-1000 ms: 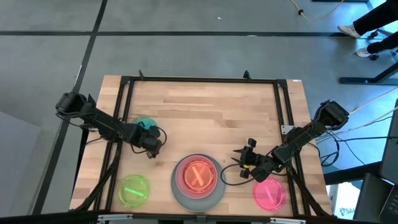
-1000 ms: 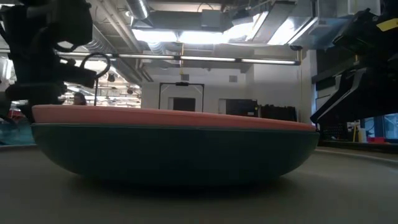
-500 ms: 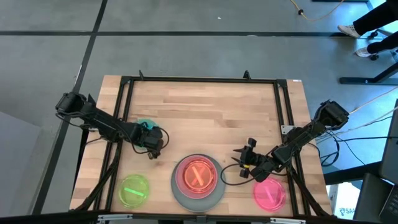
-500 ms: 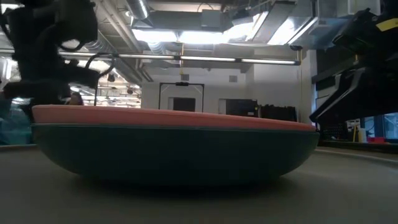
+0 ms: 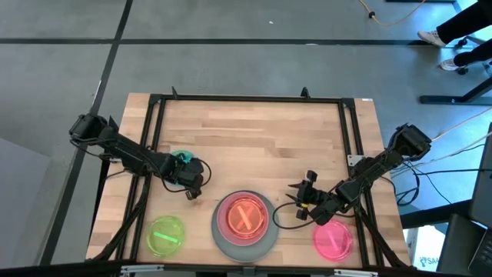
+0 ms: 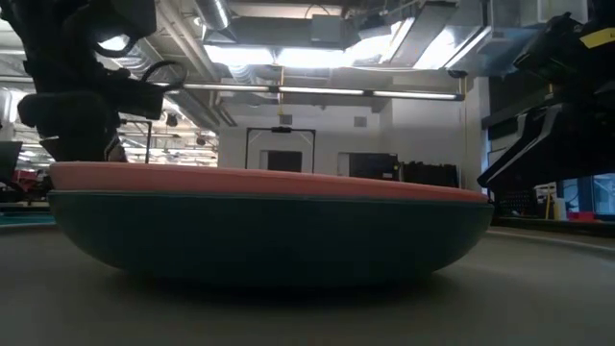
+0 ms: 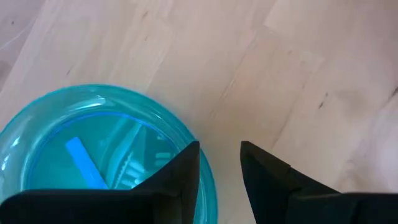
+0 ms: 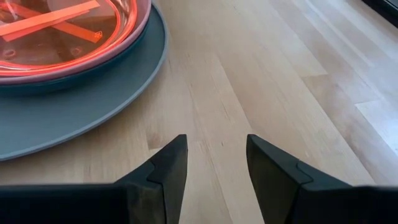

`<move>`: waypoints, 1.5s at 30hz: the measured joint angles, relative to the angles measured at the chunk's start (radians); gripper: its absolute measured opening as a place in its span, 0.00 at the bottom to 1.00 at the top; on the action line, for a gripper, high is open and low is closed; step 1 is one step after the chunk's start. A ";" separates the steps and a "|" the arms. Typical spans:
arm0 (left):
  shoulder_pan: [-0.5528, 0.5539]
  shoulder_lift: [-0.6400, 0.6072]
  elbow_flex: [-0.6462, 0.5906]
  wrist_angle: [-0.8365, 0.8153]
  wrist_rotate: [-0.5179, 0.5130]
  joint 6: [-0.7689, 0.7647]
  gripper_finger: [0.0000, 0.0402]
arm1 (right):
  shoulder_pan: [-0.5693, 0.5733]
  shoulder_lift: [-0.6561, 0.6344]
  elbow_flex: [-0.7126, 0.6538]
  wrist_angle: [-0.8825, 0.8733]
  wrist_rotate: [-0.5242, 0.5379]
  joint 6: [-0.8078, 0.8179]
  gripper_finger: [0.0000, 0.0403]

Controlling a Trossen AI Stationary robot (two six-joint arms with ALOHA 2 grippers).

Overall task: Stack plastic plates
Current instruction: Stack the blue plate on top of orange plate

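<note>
High view first: the stack sits at the near-middle of the table [image 5: 254, 131], a large grey plate [image 5: 244, 240] carrying the dark teal and pale pink ones with the small orange plate [image 5: 244, 217] on top; a lime-green plate [image 5: 166, 235] lies apart on the left side, a hot-pink plate [image 5: 333, 239] apart on the right; the small teal plate [image 5: 181, 157] lies under the left arm's wrist, left of the stack; the left gripper [image 5: 193, 185] hangs over its edge, and in the left wrist view one finger stands over the teal plate's [image 7: 93, 155] rim and the other over bare wood, a narrow gap between them, nothing visibly pinched yet; so I judge the step in hand is taking hold of the teal plate; the next move calls for closing on that rim, lifting it level and carrying it rightward to drop on the orange one; the right gripper [image 5: 302, 201] waits between the stack and the hot-pink plate, its fingers [image 8: 165, 174] spread apart and holding nothing, the stack's edge [image 8: 93, 106] just ahead of it.
</note>
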 joint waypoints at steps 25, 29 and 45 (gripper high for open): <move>-0.014 0.006 -0.093 0.045 -0.062 0.003 0.13 | 0.000 0.000 0.000 0.000 0.000 0.000 0.39; -0.014 0.006 -0.093 0.045 -0.067 0.044 0.04 | 0.000 0.000 0.000 0.000 0.000 0.000 0.39; -0.141 0.006 0.083 0.083 -0.161 0.243 0.00 | 0.000 0.000 0.000 0.000 0.000 0.000 0.39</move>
